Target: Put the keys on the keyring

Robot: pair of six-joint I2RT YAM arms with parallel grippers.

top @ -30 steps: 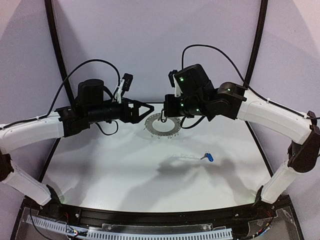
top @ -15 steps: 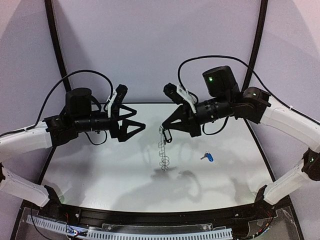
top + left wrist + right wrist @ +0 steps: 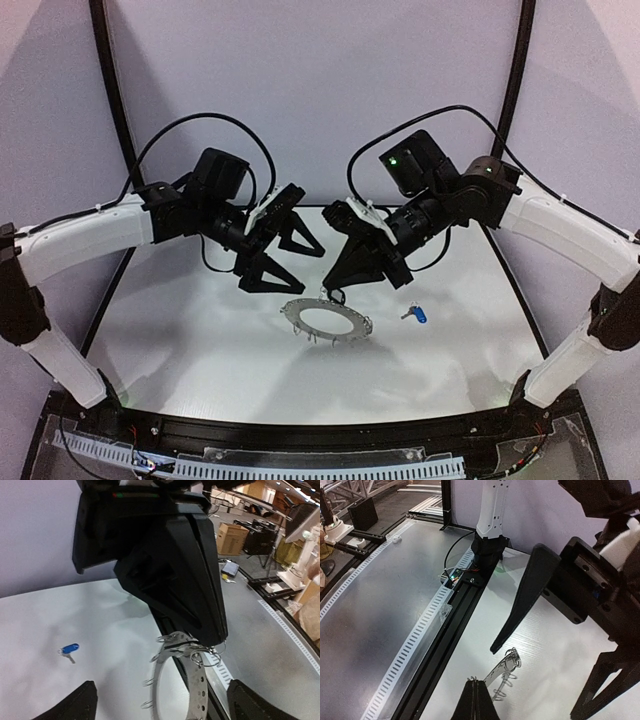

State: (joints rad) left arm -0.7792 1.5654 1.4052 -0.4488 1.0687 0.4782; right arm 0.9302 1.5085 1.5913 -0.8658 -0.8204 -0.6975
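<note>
Right gripper [image 3: 334, 291]: jaws pinched shut on keyring [image 3: 352, 329] rim, middle of frame. Left gripper [image 3: 310, 270]: jaws wide, holding nothing, just left. Blue-tag key [image 3: 416, 314] on worktop [image 3: 200, 340], right of keyring.

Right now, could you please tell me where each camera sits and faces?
Top external: above and behind the bases, looking down at the table; both arms show.
Left wrist: on the left arm, facing the right gripper; its own open fingers frame the bottom.
Right wrist: on the right arm, facing the left gripper; own shut fingers below.
All three share the keyring.
</note>
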